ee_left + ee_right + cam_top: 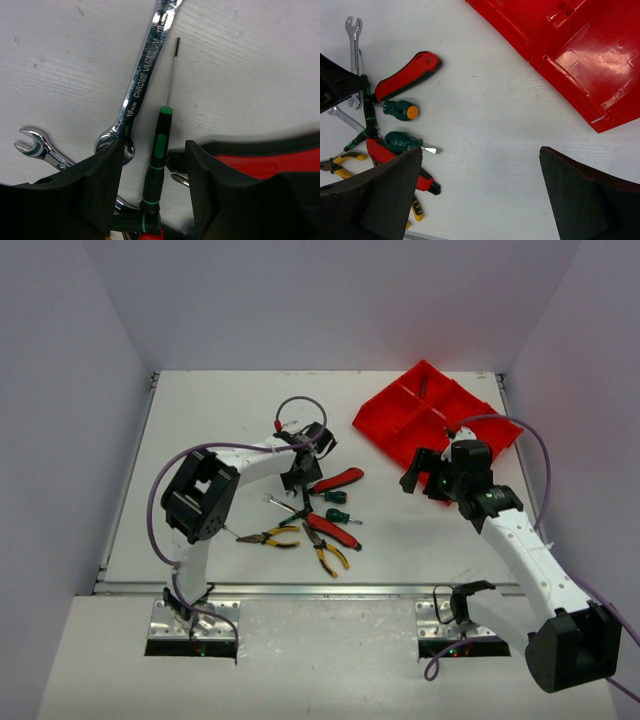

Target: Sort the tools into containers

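Note:
The tools lie in a pile at the table's middle. My left gripper (300, 480) is open and low over the pile. In the left wrist view its fingers (100, 190) straddle a slim black screwdriver with green rings (157, 150) without closing on it. A silver 16 mm wrench (145, 75) lies beside it, a smaller wrench (37, 145) to the left and a red utility knife to the right. My right gripper (420, 475) is open and empty above bare table, between the pile and the red divided tray (430, 420). A dark tool lies in the tray's far compartment.
The right wrist view shows two short green-handled screwdrivers (400, 109) (402, 141), two red utility knives, yellow-handled pliers (340, 162) and the tray's corner (580, 50). More yellow-handled pliers (328, 555) lie near the table's front edge.

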Controlling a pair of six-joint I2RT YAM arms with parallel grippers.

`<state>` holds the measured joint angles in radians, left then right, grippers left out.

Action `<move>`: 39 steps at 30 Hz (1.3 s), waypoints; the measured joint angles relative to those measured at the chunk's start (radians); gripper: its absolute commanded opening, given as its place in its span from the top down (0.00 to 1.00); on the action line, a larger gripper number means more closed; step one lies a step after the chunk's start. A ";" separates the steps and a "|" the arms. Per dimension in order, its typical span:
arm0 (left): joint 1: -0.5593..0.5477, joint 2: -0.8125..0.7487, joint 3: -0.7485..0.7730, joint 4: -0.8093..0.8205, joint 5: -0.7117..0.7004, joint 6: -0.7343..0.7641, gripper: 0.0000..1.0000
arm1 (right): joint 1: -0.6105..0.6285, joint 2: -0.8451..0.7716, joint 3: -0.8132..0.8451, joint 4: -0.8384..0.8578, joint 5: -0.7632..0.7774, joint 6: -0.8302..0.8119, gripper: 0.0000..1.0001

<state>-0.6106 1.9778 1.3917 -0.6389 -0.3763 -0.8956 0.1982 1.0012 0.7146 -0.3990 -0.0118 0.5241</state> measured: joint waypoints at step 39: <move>-0.018 -0.551 -0.599 0.786 0.430 0.273 1.00 | 0.006 0.153 -0.102 0.506 -0.656 0.285 0.10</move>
<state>-0.6285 1.4269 0.7922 0.1467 0.0539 -0.6225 0.2045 1.1537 0.6127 0.1073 -0.6682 0.8088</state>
